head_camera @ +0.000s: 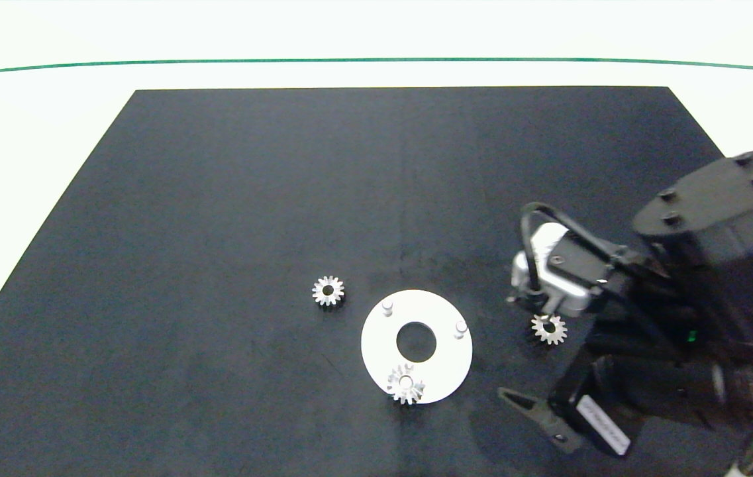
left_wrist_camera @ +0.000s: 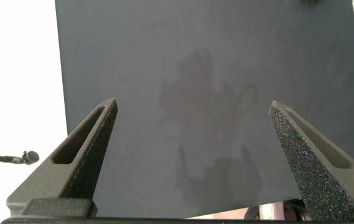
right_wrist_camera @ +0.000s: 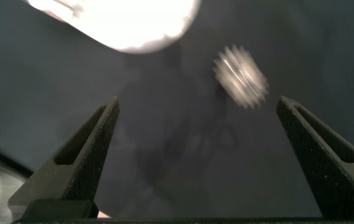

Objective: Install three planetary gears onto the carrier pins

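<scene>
One gear (head_camera: pixel 406 384) already sits on a pin of the white disc (head_camera: pixel 446 368), at the disc's edge nearest the camera, while two pins (head_camera: pixel 387 308) stand bare: one on the disc's far-left part, the other (head_camera: pixel 460 328) at its right side. A second gear (head_camera: pixel 549 328) lies flat on the black mat (head_camera: pixel 217 199) to the right of the disc, apart from it, and a third gear (head_camera: pixel 328 290) lies just off the disc's far-left edge. The right gripper (right_wrist_camera: pixel 198 118) hangs over the mat near the right-hand gear with its fingers (right_wrist_camera: pixel 89 149) spread wide and holding nothing; in the right wrist view that gear (right_wrist_camera: pixel 240 76) lies ahead of the fingertips, off toward one finger, not between them, beside the bright disc (right_wrist_camera: pixel 133 25). The left gripper (left_wrist_camera: pixel 192 124) waits over bare mat well left of the disc, its fingers likewise wide apart and empty. The step in hand looks to be picking up the right-hand gear: it would go best with the fingers centred over the gear before descending, closing across its toothed rim, keeping it level, then lining its bore squarely over the disc's right-side pin before lowering.
</scene>
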